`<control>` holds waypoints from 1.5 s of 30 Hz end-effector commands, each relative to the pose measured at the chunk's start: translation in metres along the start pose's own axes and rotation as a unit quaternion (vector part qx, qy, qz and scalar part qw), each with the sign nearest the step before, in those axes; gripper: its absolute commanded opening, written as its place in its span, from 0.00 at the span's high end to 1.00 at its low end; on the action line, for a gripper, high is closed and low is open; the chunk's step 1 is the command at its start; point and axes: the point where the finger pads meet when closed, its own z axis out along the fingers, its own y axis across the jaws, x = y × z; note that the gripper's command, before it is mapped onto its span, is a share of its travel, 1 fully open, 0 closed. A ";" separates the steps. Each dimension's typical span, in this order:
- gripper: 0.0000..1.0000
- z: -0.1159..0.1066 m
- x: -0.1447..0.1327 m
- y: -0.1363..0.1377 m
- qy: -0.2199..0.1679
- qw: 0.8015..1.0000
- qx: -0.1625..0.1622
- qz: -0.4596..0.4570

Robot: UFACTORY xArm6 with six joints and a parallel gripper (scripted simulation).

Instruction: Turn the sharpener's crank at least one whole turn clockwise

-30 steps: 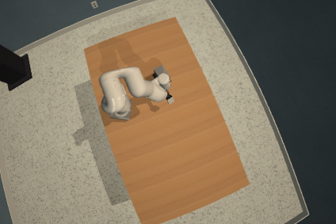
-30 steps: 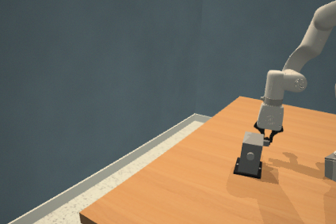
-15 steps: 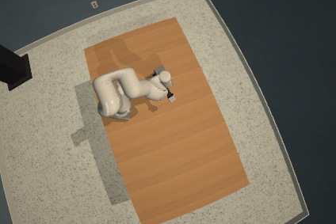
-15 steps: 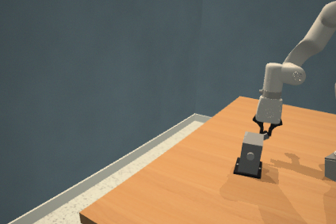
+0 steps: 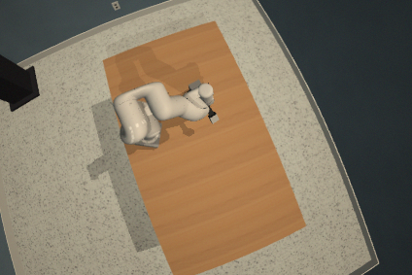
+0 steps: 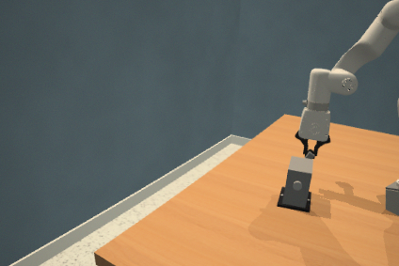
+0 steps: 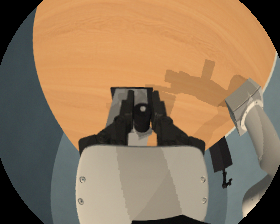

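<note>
The grey pencil sharpener (image 6: pixel 298 183) stands on its black base on the wooden table; it also shows in the overhead view (image 5: pixel 214 118), mostly hidden under my arm. My gripper (image 6: pixel 311 152) points straight down just above and behind the sharpener's top, and it is shut on the crank's dark knob (image 7: pixel 143 117), which sits between the black fingers in the wrist view. The knob (image 6: pixel 311 154) is near the top of its circle. The crank arm itself is hidden behind the sharpener's body.
My arm's base (image 5: pixel 138 126) stands on the table's left side. A grey box (image 6: pixel 392 198) sits at the right edge of the side view. A light grey block (image 7: pixel 247 106) shows right of the gripper. The table edge and floor lie to the left.
</note>
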 end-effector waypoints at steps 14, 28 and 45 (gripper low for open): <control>1.00 -0.003 0.000 -0.004 0.000 1.000 0.001 0.000; 1.00 -0.005 0.000 -0.013 0.000 1.000 0.001 0.000; 1.00 -0.007 0.000 -0.026 0.000 1.000 0.001 0.000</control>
